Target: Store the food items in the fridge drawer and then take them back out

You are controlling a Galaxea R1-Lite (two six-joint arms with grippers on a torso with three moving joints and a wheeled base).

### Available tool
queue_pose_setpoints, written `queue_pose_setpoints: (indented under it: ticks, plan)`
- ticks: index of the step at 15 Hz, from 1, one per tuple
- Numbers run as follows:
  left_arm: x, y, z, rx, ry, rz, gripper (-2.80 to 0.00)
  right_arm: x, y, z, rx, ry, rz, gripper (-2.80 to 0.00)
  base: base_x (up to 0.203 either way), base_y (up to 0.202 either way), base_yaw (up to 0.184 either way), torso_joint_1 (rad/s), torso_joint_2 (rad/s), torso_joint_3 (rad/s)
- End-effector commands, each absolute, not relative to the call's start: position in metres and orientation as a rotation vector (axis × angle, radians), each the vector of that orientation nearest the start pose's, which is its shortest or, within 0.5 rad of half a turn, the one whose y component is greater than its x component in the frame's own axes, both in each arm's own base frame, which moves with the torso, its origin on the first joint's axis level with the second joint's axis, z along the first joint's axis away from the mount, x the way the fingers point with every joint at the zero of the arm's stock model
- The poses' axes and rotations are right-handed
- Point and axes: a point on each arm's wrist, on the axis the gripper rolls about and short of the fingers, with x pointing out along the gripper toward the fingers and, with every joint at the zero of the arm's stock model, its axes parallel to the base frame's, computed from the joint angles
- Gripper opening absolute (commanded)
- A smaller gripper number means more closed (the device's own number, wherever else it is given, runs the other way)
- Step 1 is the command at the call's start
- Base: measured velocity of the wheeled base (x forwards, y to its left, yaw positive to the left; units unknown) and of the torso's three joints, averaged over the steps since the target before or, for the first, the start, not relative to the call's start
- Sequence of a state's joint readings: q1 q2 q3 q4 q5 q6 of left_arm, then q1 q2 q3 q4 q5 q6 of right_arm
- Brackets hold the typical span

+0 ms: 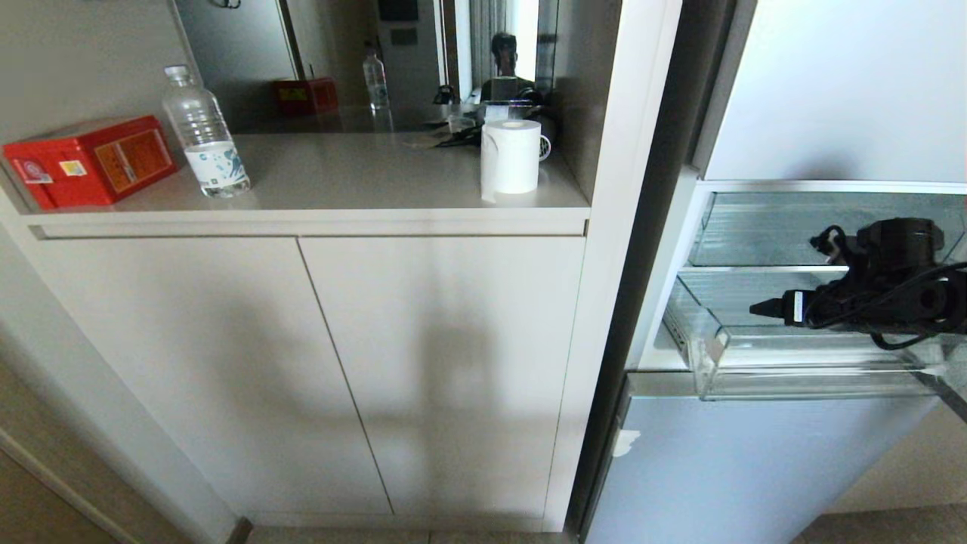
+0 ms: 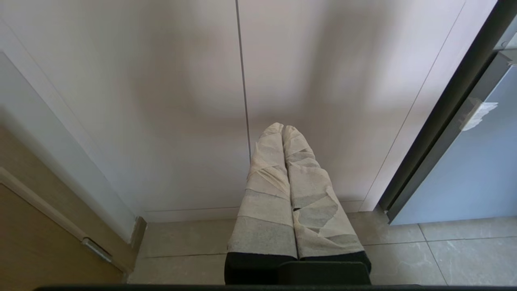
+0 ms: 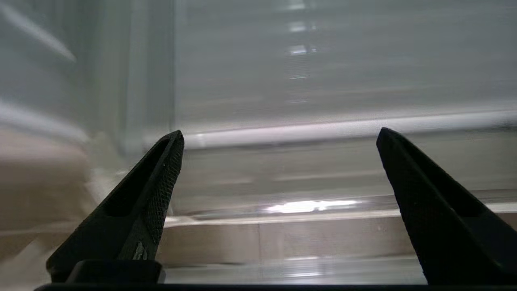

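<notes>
The food items are out of view in every frame. The fridge drawer (image 1: 816, 381), clear plastic, stands pulled out of the open fridge at the right. My right gripper (image 1: 770, 308) hovers over the drawer's inside, pointing left. In the right wrist view the right gripper (image 3: 278, 135) is open, its black fingertips (image 3: 171, 157) far apart with nothing between them. Clear plastic walls and a white strip (image 3: 343, 129) lie ahead of them. My left gripper (image 2: 282, 127), its fingers wrapped in white tape, is shut and empty, hanging low before the cabinet doors.
A beige cabinet (image 1: 302, 378) fills the left and middle. Its counter carries a red box (image 1: 91, 159), a water bottle (image 1: 204, 136) and a white paper roll (image 1: 511, 157). A person shows in the mirror behind. A second clear drawer (image 1: 763, 227) sits above; the pale lower fridge door (image 1: 755, 468) is below.
</notes>
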State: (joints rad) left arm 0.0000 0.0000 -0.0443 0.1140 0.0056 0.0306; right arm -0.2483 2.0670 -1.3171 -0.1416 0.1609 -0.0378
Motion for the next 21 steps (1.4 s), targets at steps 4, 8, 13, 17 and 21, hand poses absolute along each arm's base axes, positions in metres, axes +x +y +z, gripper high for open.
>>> queue_pose_setpoints:
  ticks: [4, 8, 13, 17, 21]
  plan:
    - [-0.026, 0.0, 0.076, 0.031, 0.071, 0.005, -2.8, 0.374, -0.101, 0.154, 0.093, 0.737, -0.121, 0.0, 0.0, 0.0, 0.0, 0.0, 0.0, 0.0]
    - [-0.026, 0.0, 0.076, 0.031, 0.072, 0.005, -2.8, 0.35, -0.107, 0.167, 0.115, 0.846, -0.16, 0.0, 0.0, 0.0, 0.0, 0.0, 0.0, 0.0]
    - [-0.026, 0.0, 0.076, 0.031, 0.072, 0.005, -2.8, 0.321, -0.113, 0.18, 0.138, 0.922, -0.184, 0.0, 0.0, 0.0, 0.0, 0.0, 0.0, 0.0]
    - [-0.026, 0.0, 0.076, 0.031, 0.071, 0.005, -2.8, 0.297, -0.106, 0.182, 0.141, 0.945, -0.177, 0.0, 0.0, 0.0, 0.0, 0.0, 0.0, 0.0]
    - [-0.026, 0.0, 0.076, 0.031, 0.072, 0.005, -2.8, 0.282, -0.102, 0.178, 0.137, 0.973, -0.173, 0.0, 0.0, 0.0, 0.0, 0.0, 0.0, 0.0]
